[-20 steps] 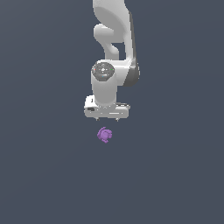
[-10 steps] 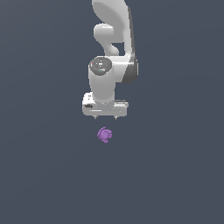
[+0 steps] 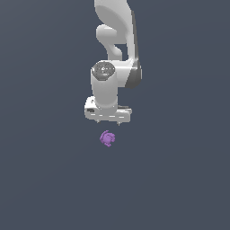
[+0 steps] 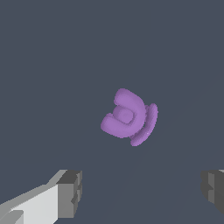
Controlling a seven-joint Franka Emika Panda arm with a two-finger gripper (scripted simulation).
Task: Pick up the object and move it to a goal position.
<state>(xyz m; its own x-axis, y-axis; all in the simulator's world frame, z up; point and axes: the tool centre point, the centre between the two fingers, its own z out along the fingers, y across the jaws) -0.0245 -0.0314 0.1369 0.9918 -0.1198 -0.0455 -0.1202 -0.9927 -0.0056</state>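
Observation:
The object [image 3: 107, 138] is a tiny purple knobbly lump lying on the plain dark grey floor, just below the white arm in the exterior view. In the wrist view the object [image 4: 129, 116] shows curved lobes around a small round core. My gripper [image 3: 108, 121] hangs a short way above it, apart from it. It is open: in the wrist view the gripper [image 4: 142, 192] has its two dark fingertips [image 4: 70, 192] spread wide with nothing between them.
The white arm [image 3: 114, 54] rises from the gripper toward the top of the exterior view. A uniform dark grey surface [image 3: 45, 179] fills the rest of both views.
The gripper has shifted slightly toward the exterior view's left, staying above the purple object. The object has stayed where it was.

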